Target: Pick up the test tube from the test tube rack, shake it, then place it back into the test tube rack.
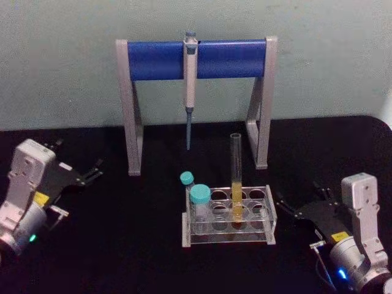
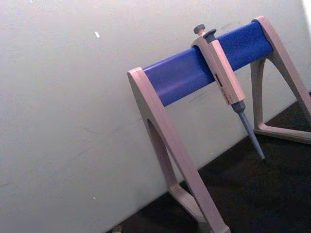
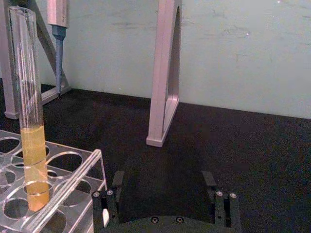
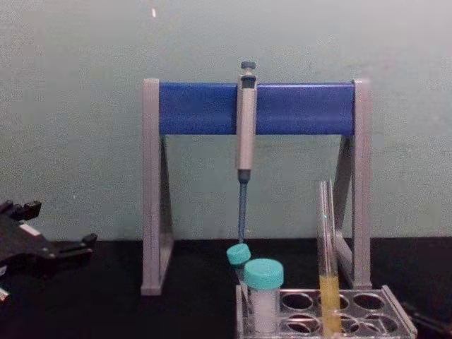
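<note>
The test tube (image 1: 236, 174) stands upright in a middle hole of the clear test tube rack (image 1: 260, 229), with yellow-orange liquid in its lower part. It rises tall in the right wrist view (image 3: 28, 111) above the rack's edge (image 3: 68, 187), and shows in the chest view (image 4: 328, 268) too. My right gripper (image 1: 300, 197) rests open on the black table just right of the rack, with nothing between its fingers (image 3: 118, 179). My left gripper (image 1: 76, 158) (image 4: 60, 222) sits open at the far left of the table, well away from the rack.
Two teal-capped vials (image 1: 199, 205) stand in the rack's left end. Behind the rack is a grey-and-blue pipette stand (image 1: 159, 59) with a pipette (image 1: 190, 86) hanging from its bar. A pale wall closes the back of the black table (image 1: 122, 245).
</note>
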Controlling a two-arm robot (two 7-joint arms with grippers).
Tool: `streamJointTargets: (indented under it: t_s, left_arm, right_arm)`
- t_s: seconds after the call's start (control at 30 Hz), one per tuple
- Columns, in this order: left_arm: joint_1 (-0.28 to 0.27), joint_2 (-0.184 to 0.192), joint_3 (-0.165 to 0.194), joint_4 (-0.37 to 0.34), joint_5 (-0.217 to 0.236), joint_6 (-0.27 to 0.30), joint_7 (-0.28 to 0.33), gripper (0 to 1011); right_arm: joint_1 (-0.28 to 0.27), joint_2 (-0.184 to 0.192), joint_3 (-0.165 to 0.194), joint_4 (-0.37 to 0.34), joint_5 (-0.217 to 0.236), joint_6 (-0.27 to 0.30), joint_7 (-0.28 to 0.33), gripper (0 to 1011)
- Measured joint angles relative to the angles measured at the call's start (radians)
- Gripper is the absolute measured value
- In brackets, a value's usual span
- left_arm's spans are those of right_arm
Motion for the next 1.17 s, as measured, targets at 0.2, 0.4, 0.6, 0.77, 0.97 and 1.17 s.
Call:
streamJointTargets:
  t_s: [0.2,0.4,0.6,0.77,0.97,1.17]
  left_arm:
    - [0.0,0.0,0.0,0.0,0.0,0.0,0.0,1010]
    - [0.0,0.0,0.0,0.0,0.0,0.0,0.0,1010]
    - [0.0,0.0,0.0,0.0,0.0,0.0,0.0,1010]
    - [0.0,0.0,0.0,0.0,0.0,0.0,0.0,1010]
    - [0.0,0.0,0.0,0.0,0.0,0.0,0.0,1010]
    - [0.0,0.0,0.0,0.0,0.0,0.0,0.0,1010]
  right_arm:
    - [0.0,0.0,0.0,0.0,0.0,0.0,0.0,1000]
    - [0.0,0.0,0.0,0.0,0.0,0.0,0.0,1000]
    - [0.0,0.0,0.0,0.0,0.0,0.0,0.0,1000]
    - [0.0,0.0,0.0,0.0,0.0,0.0,0.0,1000]
    - [0.0,0.0,0.0,0.0,0.0,0.0,0.0,1000]
    - [0.0,0.0,0.0,0.0,0.0,0.0,0.0,1000]
